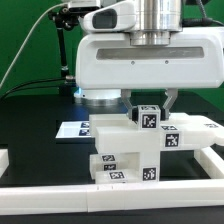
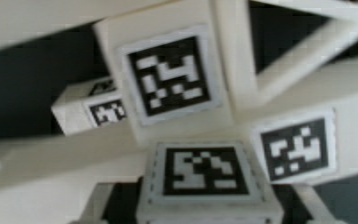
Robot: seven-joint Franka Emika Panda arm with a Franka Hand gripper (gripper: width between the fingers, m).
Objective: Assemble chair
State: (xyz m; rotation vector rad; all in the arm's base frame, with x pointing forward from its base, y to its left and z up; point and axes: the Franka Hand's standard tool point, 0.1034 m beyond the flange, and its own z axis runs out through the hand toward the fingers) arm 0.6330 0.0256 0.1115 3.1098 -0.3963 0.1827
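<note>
The chair parts [image 1: 125, 155] are matte white tagged blocks, stacked together at the front of the black table and resting against the low rail. My gripper [image 1: 150, 110] hangs straight above them and is shut on a small white tagged chair piece [image 1: 148, 116] at the top of the stack. In the wrist view that piece [image 2: 202, 168] sits between my dark fingers [image 2: 131, 200]. Beyond it lie a large tagged panel [image 2: 167, 75] and other tagged blocks [image 2: 297, 145]. I cannot tell whether the held piece is seated in the parts below it.
The marker board [image 1: 72, 130] lies flat on the table at the exterior view's left of the chair parts. A low white rail [image 1: 110, 203] runs along the front and up the right side [image 1: 205, 160]. Cables and a dark frame stand behind the arm.
</note>
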